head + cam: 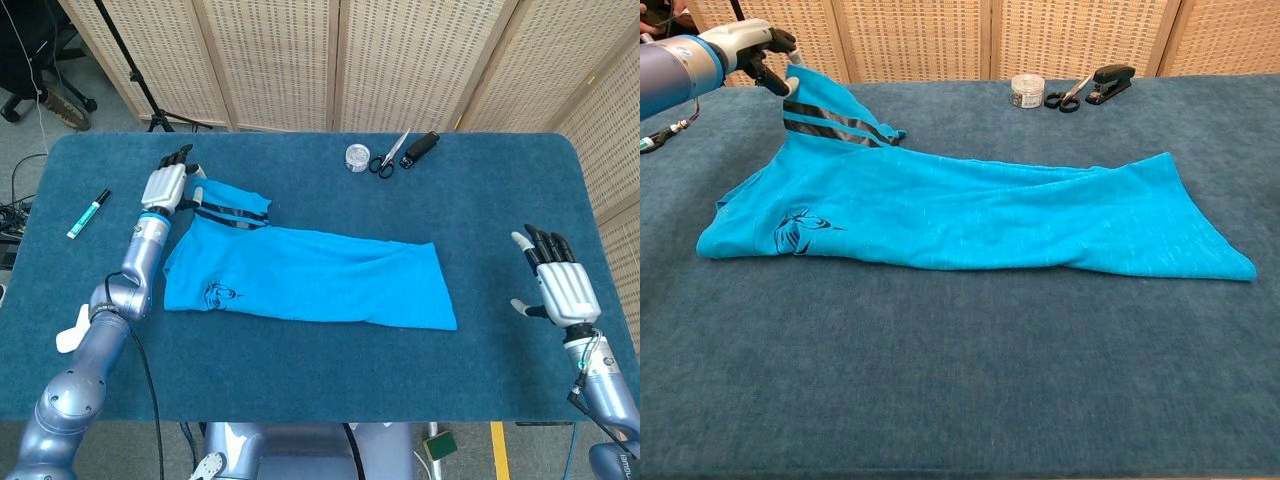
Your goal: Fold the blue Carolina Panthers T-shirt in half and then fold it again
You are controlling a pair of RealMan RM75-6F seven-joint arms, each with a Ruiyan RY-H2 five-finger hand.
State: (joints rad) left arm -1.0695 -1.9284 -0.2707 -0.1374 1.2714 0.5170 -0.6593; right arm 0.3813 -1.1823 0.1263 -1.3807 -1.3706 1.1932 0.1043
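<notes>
Blue, rumpled T-shirt [310,275]: left robot hand [165,184] pinches its striped sleeve; right robot hand [560,287] splayed empty.

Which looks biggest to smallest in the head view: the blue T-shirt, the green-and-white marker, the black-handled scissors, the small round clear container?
1. Blue T-shirt, by far the largest.
2. Green-and-white marker and black-handled scissors: about the same length, too close to rank.
3. Small round clear container, the smallest.

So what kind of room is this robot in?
Probably a lab or workshop, not a home. Folding screens fence off the blue table, a stand's legs rest on the floor behind it, and cables trail beside it.
</notes>
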